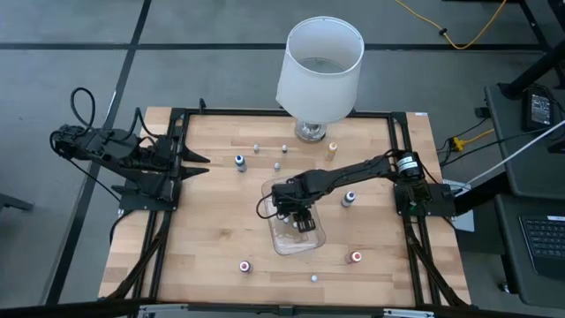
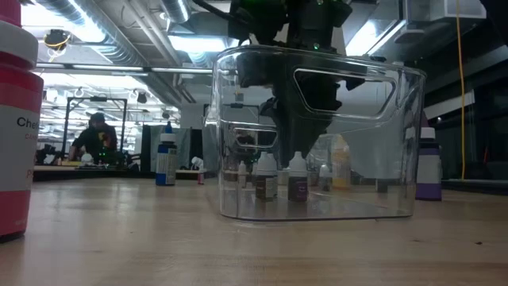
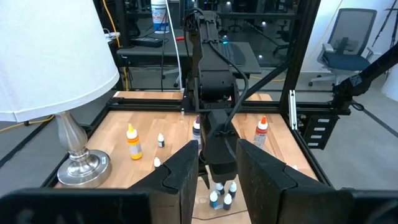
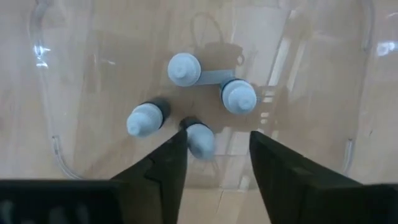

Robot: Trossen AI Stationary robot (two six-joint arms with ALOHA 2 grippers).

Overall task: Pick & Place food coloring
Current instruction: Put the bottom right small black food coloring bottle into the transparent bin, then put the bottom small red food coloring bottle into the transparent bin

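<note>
A clear plastic tray (image 1: 296, 243) lies mid-table, and several small food coloring bottles (image 4: 239, 96) stand upright on its floor. My right gripper (image 4: 214, 146) reaches down into the tray from above, open. One white-capped bottle (image 4: 200, 140) stands in the gap, close beside one finger (image 4: 174, 155). The low view shows the fingertips (image 2: 298, 143) just above the bottle caps (image 2: 297, 163). More bottles stand loose on the table, among them a blue-capped one (image 1: 239, 161), an orange one (image 1: 333, 150) and a red-capped one (image 1: 356, 257). My left gripper (image 1: 199, 163) waits at the left edge, open, holding nothing. My right gripper points down into the tray with its fingers apart on either side of one bottle's white cap (image 4: 202, 143). The bottle stands upright on the tray floor. The gap is wider than the bottle; whether the nearer finger touches it, I cannot tell.
A large white lamp (image 1: 320, 71) stands on its metal base (image 1: 311, 131) at the table's far edge. A black frame (image 1: 177, 177) runs along both sides. Another red-capped bottle (image 1: 244, 265) and a small one (image 1: 314, 278) stand near the front edge.
</note>
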